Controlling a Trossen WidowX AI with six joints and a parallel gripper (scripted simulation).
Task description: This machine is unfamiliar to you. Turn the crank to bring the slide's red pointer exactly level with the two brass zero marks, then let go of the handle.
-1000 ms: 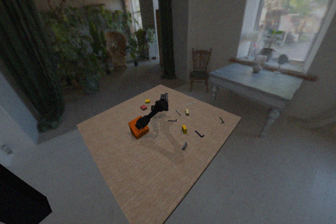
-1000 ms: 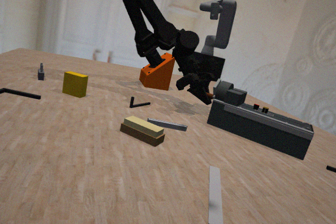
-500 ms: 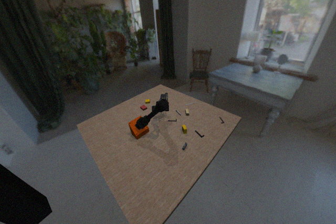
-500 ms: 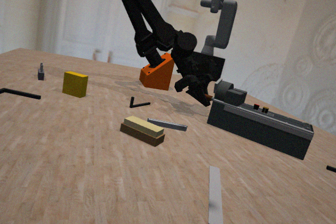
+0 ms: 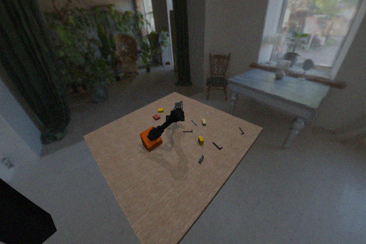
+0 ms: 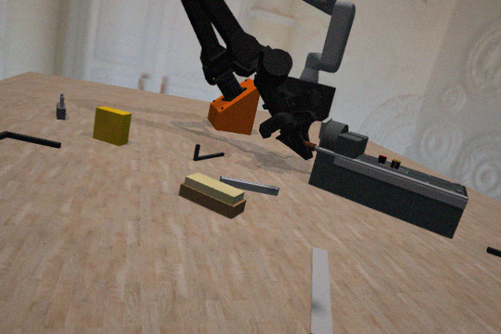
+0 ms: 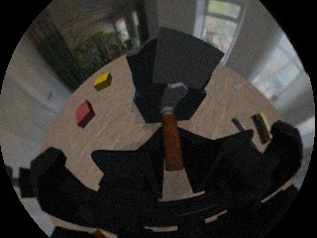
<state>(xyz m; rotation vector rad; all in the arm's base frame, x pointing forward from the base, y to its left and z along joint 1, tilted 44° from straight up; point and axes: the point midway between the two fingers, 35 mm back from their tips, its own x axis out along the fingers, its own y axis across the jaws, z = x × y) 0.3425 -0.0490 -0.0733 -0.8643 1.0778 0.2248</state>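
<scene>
Crank handle between the fingertips of my end effector; the fingers are closed on its brown grip, which in my wrist view runs up from between them to a grey crank arm. The machine stands on the desk, directly beyond the end effector in the wrist view; in the exterior view its crank end is right beside the fingertips, and its long dark body stretches away from them to the right.

On its top, past a rounded housing, I see a red piece near a brass-coloured piece; they are too small for me to tell whether pointer and marks are level.

The black arm rises from an orange base and reaches down to the handle; a red block and a yellow block lie to the left of the machine in my wrist view, apart from it; on the other side are a grey bar and a cream-topped brush, near each other and clear of the end effector.
</scene>
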